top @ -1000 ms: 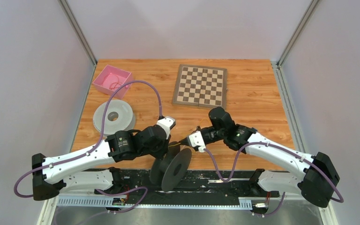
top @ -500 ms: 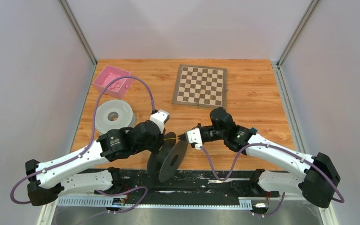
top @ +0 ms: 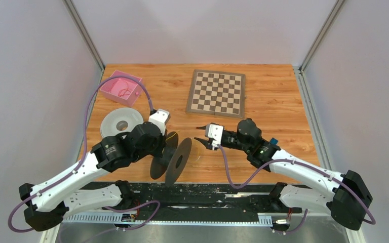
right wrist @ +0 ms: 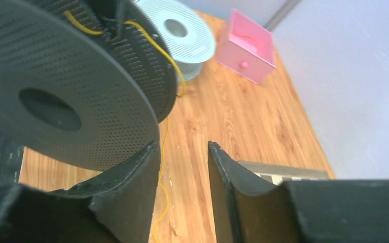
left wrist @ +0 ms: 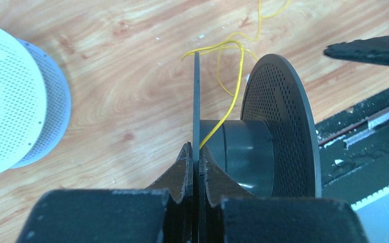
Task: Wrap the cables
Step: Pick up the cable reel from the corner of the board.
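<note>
The left gripper [left wrist: 196, 152] is clamped hard on the thin edge of one flange of the black spool [left wrist: 278, 116], holding it up on its rim so the hub lies just ahead of the fingers. The yellow cable [left wrist: 231, 96] comes off that hub right beside the pinched flange, rises in a loose bend beyond the fingertips and trails away over the table [top: 273, 111] toward the other arm. The right gripper [right wrist: 182, 149] hovers just off the spool's far flange with its jaws apart and nothing between them; the cable hangs slack beside its left finger, apparently not in the gap (from the wrist view I can't say whether it brushes the finger). I'd judge this to be the winding of the yellow cable, at a point between turns, with only a little of it on the hub so far. The next move would call for the right gripper to catch the slack near the hub, close on it and carry it round between the flanges, keeping gentle tension while the left holds steady. The red cable [top: 125, 92] lies in the pink box [right wrist: 243, 58], well beyond the left gripper, past the white spool [top: 122, 123].
</note>
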Controlling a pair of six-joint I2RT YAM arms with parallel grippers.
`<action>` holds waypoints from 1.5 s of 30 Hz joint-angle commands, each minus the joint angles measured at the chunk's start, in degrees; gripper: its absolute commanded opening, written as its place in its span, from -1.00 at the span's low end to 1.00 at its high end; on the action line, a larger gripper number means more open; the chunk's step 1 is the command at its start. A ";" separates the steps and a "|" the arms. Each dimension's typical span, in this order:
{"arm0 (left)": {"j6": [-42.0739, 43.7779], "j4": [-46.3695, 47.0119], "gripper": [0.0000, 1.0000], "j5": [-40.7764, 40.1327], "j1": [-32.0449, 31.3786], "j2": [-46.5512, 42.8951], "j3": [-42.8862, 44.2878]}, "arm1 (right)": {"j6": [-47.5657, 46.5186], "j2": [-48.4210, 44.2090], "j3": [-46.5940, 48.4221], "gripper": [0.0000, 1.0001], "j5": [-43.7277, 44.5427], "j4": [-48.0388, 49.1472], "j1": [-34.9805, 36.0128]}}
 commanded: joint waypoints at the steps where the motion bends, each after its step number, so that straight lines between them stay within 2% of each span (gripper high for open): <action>1: 1.93 1.88 -1.00 -5.12 1.52 -1.87 3.94 | 17.42 -2.44 -3.95 -0.13 14.41 16.53 0.08; 3: 2.58 2.42 -1.00 -6.72 2.09 -2.76 4.43 | 23.58 -1.36 -5.89 -0.10 20.00 20.37 0.06; 9: 3.91 2.16 -1.00 -7.47 3.45 -5.37 6.81 | 34.43 1.11 -6.19 -0.02 17.81 20.23 0.02; 11: 3.96 2.43 -1.00 -7.17 3.51 -6.41 7.17 | 35.69 1.13 -6.48 -0.05 17.31 20.01 0.07; 14: 4.03 3.44 -1.00 -6.01 3.49 -7.76 7.22 | 36.54 1.71 -10.13 -0.01 12.74 24.79 0.06; 19: 3.60 4.59 -1.00 -5.40 3.51 -9.57 7.01 | 40.78 5.84 -11.26 0.06 15.29 27.63 0.06; 21: 4.22 5.49 -1.00 -5.02 3.54 -10.14 6.69 | 41.81 7.85 -12.38 0.08 12.50 31.50 0.11; 24: 5.01 7.01 -1.00 -4.57 3.50 -11.11 6.17 | 43.52 10.65 -17.17 0.08 8.39 44.49 0.30; 28: 5.00 8.28 -1.00 -4.32 3.51 -12.06 6.13 | 43.87 15.21 -18.28 0.08 8.31 51.25 0.35; 33: 4.42 8.67 -1.00 -4.96 3.48 -12.72 6.43 | 42.02 20.24 -19.01 0.20 5.07 58.97 0.58; 39: 3.35 9.98 -1.00 -5.12 3.47 -13.71 6.53 | 41.39 25.29 -17.65 0.31 2.51 62.67 1.23; 45: 2.02 10.84 -1.00 -5.06 3.43 -13.36 7.32 | 41.27 30.00 -17.27 0.29 -3.01 69.75 2.31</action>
